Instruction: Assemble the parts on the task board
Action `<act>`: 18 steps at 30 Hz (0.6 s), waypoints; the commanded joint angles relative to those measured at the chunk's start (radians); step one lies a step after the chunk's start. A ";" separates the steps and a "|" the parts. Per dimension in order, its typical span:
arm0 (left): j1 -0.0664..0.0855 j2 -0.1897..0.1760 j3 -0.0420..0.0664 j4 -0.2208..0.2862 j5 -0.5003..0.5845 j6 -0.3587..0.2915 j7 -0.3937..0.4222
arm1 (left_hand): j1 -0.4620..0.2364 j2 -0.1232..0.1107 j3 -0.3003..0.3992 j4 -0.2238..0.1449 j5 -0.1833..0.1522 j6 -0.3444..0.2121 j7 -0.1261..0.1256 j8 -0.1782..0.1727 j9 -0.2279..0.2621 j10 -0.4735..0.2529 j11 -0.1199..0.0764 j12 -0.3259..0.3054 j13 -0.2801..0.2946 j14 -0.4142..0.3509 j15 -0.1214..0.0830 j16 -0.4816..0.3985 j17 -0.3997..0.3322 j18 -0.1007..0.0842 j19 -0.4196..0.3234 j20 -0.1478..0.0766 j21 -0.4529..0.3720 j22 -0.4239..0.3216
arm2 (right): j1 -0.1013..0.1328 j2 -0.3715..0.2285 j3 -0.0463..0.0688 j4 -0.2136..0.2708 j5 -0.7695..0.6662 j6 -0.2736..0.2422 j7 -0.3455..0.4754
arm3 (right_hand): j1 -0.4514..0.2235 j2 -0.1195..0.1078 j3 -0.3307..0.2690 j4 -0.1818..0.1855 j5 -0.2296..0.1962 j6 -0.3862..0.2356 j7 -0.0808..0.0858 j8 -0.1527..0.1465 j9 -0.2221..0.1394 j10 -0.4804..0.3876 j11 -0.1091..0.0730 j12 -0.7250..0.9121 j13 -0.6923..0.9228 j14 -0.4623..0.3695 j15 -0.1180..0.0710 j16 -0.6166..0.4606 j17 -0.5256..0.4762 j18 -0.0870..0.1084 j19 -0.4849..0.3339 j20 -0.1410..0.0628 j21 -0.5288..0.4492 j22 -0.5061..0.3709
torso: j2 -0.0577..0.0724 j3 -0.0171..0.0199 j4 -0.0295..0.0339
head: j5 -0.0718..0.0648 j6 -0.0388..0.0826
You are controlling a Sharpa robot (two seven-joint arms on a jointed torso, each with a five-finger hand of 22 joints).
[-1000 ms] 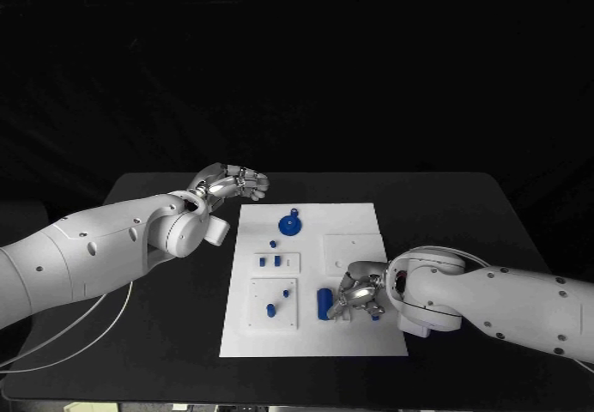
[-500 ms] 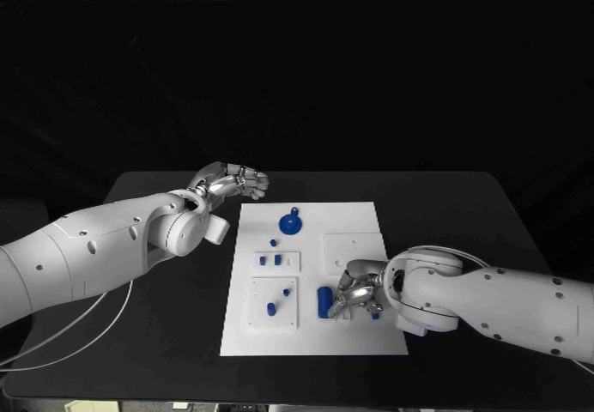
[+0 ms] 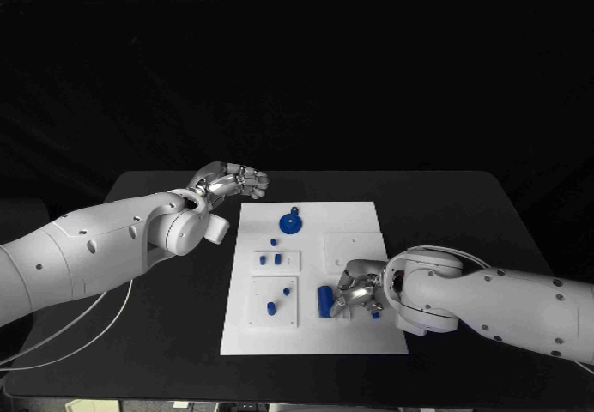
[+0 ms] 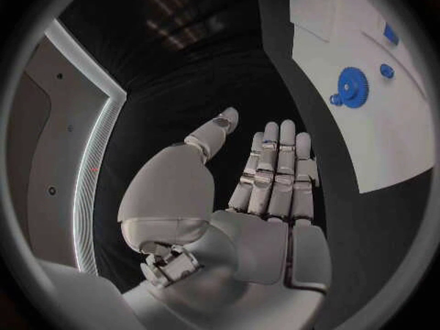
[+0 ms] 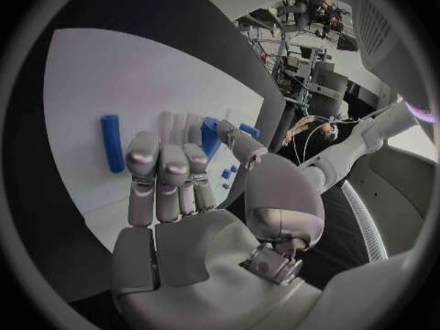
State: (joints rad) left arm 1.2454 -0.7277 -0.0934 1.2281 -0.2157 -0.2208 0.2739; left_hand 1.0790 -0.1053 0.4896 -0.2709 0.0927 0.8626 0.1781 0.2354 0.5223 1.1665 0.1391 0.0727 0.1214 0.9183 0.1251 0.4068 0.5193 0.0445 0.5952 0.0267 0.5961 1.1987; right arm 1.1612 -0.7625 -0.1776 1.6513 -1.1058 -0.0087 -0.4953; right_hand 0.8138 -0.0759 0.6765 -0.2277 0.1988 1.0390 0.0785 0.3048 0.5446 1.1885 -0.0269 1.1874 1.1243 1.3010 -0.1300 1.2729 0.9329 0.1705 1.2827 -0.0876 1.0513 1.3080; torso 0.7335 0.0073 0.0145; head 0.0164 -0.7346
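**Task board with blue parts, two hands at its edges**

Head view. Task board (image 3: 353, 335): white plate lying flat in the middle of the black surface (image 3: 470, 206). Blue gear (image 3: 290, 226) near the board's far end. Small blue parts (image 3: 276, 258) on a raised oblong panel at the board's left side; two more (image 3: 279, 299) on a larger panel nearer the robot. Blue cylinder (image 3: 324, 301) lying flat at the board's middle, just beside the right hand (image 3: 356, 293). Right hand over the board's near right part, fingers curled down among the parts; whether it grips one cannot be told here. Left hand (image 3: 230, 182) off the board, beyond its far left corner, above the surface.

Left wrist view. Left hand (image 4: 252, 198) holds nothing, its fingers straight and side by side with the thumb set apart. Board and gear (image 4: 351, 86) lie beyond the fingertips.

Right wrist view. Right hand (image 5: 183, 198) with fingers bent toward the board, thumb beside a blue part (image 5: 210, 136); contact cannot be told. Cylinder (image 5: 112, 142) lies apart from the fingers.
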 commanded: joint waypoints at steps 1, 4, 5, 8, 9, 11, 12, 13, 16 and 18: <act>0.001 0.001 0.001 0.003 0.002 0.012 0.006 | -0.009 0.003 -0.002 0.005 0.000 -0.006 -0.002 0.005 -0.002 -0.008 0.000 0.000 -0.001 0.004 0.005 -0.004 0.002 -0.004 0.001 0.003 -0.006 0.001 | 0.000 0.002 0.001 -0.001 0.014 0.025 0.002 | -0.020 -0.015 -0.016 -0.008 0.050 0.008 0.004 -0.005 0.000 0.008 -0.002 -0.003 0.002 0.005 -0.004 -0.006 0.001 0.091 0.003 0.008 0.004 0.012 | 0.000 -0.0004 -0.0002 | 0.001 0.001; 0.001 0.001 0.001 0.003 0.002 0.012 0.006 | -0.009 0.003 -0.002 0.005 0.000 -0.006 -0.002 0.005 -0.002 -0.008 0.000 0.000 -0.001 0.004 0.005 -0.004 0.002 -0.003 0.001 0.003 -0.007 0.001 | 0.000 0.002 0.001 -0.002 0.014 0.028 0.003 | -0.033 -0.032 -0.040 -0.015 0.040 0.008 0.005 -0.006 0.001 0.006 -0.002 -0.005 0.002 0.005 -0.004 -0.006 0.002 0.091 0.003 0.008 0.005 0.012 | 0.000 -0.0006 0.0000 | 0.000 0.001; 0.001 0.001 0.001 0.003 0.002 0.011 0.006 | -0.009 0.003 -0.002 0.005 0.000 -0.006 -0.002 0.005 -0.002 -0.008 0.000 0.000 -0.001 0.004 0.005 -0.004 0.002 -0.003 0.001 0.003 -0.007 0.001 | 0.000 0.002 0.001 -0.003 0.014 0.028 0.003 | -0.036 -0.036 -0.048 -0.017 0.037 0.007 0.005 -0.007 0.001 0.006 -0.002 -0.005 0.002 0.005 -0.004 -0.006 0.002 0.091 0.003 0.007 0.004 0.012 | 0.000 -0.0007 0.0002 | 0.000 0.001; 0.001 0.000 0.001 0.003 0.002 0.012 0.006 | -0.009 0.003 -0.002 0.005 0.000 -0.006 -0.002 0.005 -0.002 -0.008 0.000 0.000 -0.001 0.004 0.005 -0.004 0.002 -0.003 0.001 0.003 -0.007 0.002 | 0.000 0.000 0.001 -0.004 0.012 0.029 0.005 | -0.039 -0.055 -0.071 -0.023 -0.025 0.007 0.003 -0.008 0.002 0.006 -0.002 -0.007 0.004 0.005 -0.005 -0.008 0.003 0.091 0.002 0.005 0.002 0.011 | 0.000 -0.0011 0.0006 | 0.001 0.001; 0.001 0.000 0.001 0.003 0.002 0.012 0.006 | -0.009 0.003 -0.002 0.005 0.000 -0.006 -0.002 0.005 -0.002 -0.008 0.000 0.000 -0.001 0.004 0.005 -0.004 0.002 -0.003 0.001 0.002 -0.007 0.002 | 0.000 -0.001 0.001 -0.004 0.013 0.029 0.006 | -0.039 -0.061 -0.076 -0.024 -0.041 0.007 0.003 -0.009 0.002 0.006 -0.003 -0.008 0.005 0.005 -0.005 -0.008 0.003 0.091 0.002 0.004 0.001 0.010 | 0.000 -0.0013 0.0007 | 0.001 0.001; 0.001 0.000 0.001 0.003 0.002 0.012 0.006 | -0.009 0.003 -0.002 0.005 0.000 -0.006 -0.002 0.005 -0.002 -0.008 0.000 0.000 -0.001 0.004 0.005 -0.004 0.002 -0.003 0.001 0.002 -0.007 0.002 | 0.000 -0.002 0.001 -0.003 0.018 0.030 0.008 | -0.040 -0.069 -0.083 -0.025 -0.058 0.008 0.003 -0.009 0.003 0.006 -0.003 -0.008 0.005 0.005 -0.006 -0.009 0.004 0.091 0.002 0.003 0.000 0.010 | 0.000 -0.0013 0.0007 | 0.001 0.001; 0.001 -0.001 0.001 0.003 0.002 0.012 0.005 | -0.009 0.003 -0.002 0.005 0.000 -0.006 -0.002 0.005 -0.002 -0.008 0.000 0.000 -0.001 0.004 0.005 -0.005 0.002 -0.003 0.001 0.002 -0.007 0.002 | 0.000 -0.002 0.001 -0.003 0.019 0.029 0.010 | -0.040 -0.081 -0.088 -0.026 -0.082 0.007 0.003 -0.010 0.003 0.005 -0.003 -0.009 0.006 0.005 -0.006 -0.009 0.004 0.091 0.001 0.002 0.000 0.010 | 0.000 -0.0013 0.0007 | 0.001 0.001; 0.001 -0.001 0.001 0.002 0.002 0.011 0.005 | -0.009 0.003 -0.002 0.005 0.000 -0.006 -0.002 0.005 -0.002 -0.008 0.000 0.000 -0.001 0.004 0.005 -0.005 0.002 -0.003 0.001 0.002 -0.007 0.002 | 0.000 -0.003 0.001 -0.002 0.020 0.030 0.011 | -0.037 -0.091 -0.089 -0.022 -0.109 0.007 0.002 -0.010 0.003 0.006 -0.003 -0.010 0.006 0.005 -0.006 -0.010 0.004 0.091 0.001 0.001 -0.002 0.009 | 0.000 -0.0012 0.0007 | 0.001 0.001; 0.001 -0.001 0.001 0.003 0.002 0.012 0.005 | -0.009 0.003 -0.002 0.005 0.000 -0.006 -0.002 0.005 -0.002 -0.008 0.000 0.000 -0.002 0.004 0.005 -0.005 0.002 -0.003 0.001 0.002 -0.007 0.002 | 0.000 -0.005 0.001 0.000 0.023 0.027 0.013 | -0.039 -0.107 -0.093 -0.017 -0.117 0.007 0.003 -0.011 0.004 0.005 -0.004 -0.012 0.006 0.005 -0.007 -0.010 0.005 0.091 0.002 0.000 -0.003 0.008 | 0.000 -0.0009 0.0005 | 0.001 0.000; 0.001 -0.002 0.001 0.003 0.002 0.013 0.004 | -0.008 0.003 -0.002 0.005 0.000 -0.006 -0.002 0.005 -0.002 -0.008 0.000 0.000 -0.002 0.004 0.005 -0.005 0.002 -0.003 0.001 0.002 -0.007 0.002 | 0.000 -0.007 0.001 0.001 0.022 0.023 0.013 | -0.040 -0.111 -0.096 -0.016 -0.118 0.007 0.003 -0.011 0.004 0.005 -0.004 -0.011 0.007 0.005 -0.007 -0.010 0.005 0.091 0.001 0.000 -0.003 0.008 | 0.000 -0.0008 0.0005 | 0.002 0.001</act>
State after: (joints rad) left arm 1.2454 -0.7296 -0.0935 1.2285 -0.2157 -0.2206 0.2733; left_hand 1.0790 -0.1053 0.4895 -0.2709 0.0927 0.8626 0.1781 0.2354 0.5215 1.1665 0.1391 0.0727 0.1215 0.9183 0.1251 0.4069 0.5202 0.0445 0.5952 0.0267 0.5961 1.1994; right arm 1.1621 -0.7686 -0.1769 1.6499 -1.0883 0.0021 -0.4928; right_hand 0.7731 -0.1753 0.5838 -0.2453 0.0851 1.0430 0.0799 0.2960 0.5473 1.1884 -0.0269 1.1794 1.1302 1.3077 -0.1302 1.2692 0.9362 0.1761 1.2863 -0.0838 1.0513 1.3078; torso 0.7335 0.0062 0.0150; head 0.0172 -0.7335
